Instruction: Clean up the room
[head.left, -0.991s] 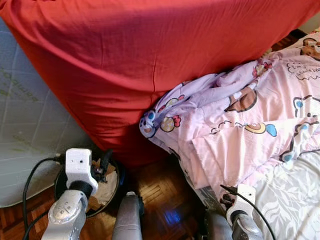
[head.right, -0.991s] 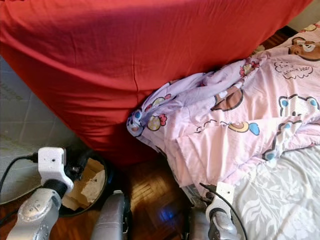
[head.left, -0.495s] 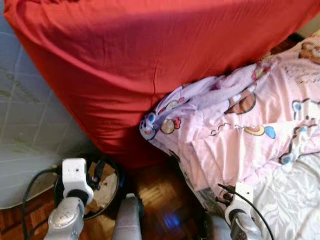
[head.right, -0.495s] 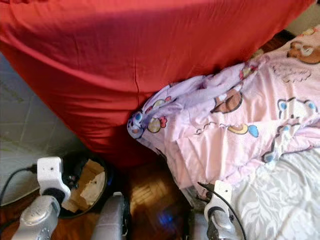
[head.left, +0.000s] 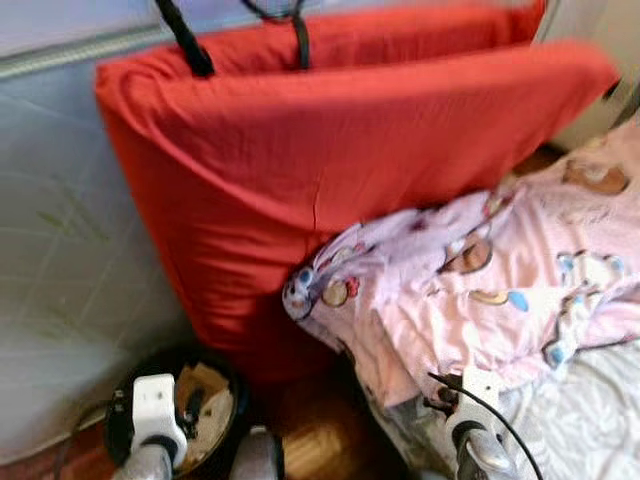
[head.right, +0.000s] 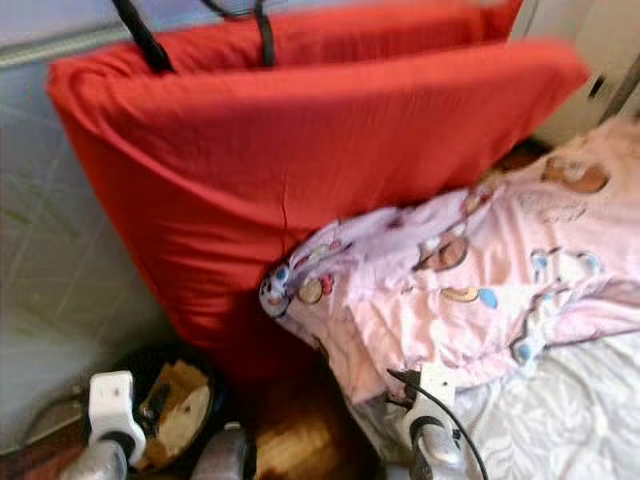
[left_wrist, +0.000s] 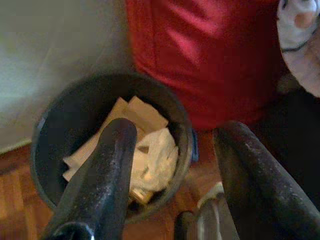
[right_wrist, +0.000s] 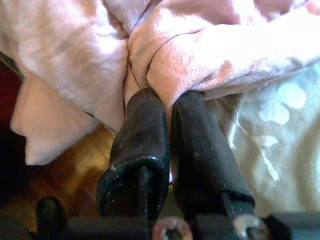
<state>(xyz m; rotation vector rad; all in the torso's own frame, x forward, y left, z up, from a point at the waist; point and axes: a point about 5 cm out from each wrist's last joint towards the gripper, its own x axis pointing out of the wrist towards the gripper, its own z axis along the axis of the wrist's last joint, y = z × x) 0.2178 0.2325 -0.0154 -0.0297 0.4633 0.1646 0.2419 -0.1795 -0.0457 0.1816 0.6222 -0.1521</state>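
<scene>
Left gripper (left_wrist: 172, 145) released, hovering above the black bin (left_wrist: 55, 130) at near left. Right gripper (right_wrist: 167, 107) clenched on the pink blanket (head.left: 480, 290) at near right.

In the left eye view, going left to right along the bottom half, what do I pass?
Pale mattress → black bin holding paper scraps, left claw over it → red cushion → pink cartoon quilt → right claw, shut on the quilt.

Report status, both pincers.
Left pincer open above bin of paper scraps. Right pincer shut on pink blanket. Red mattress ahead.
</scene>
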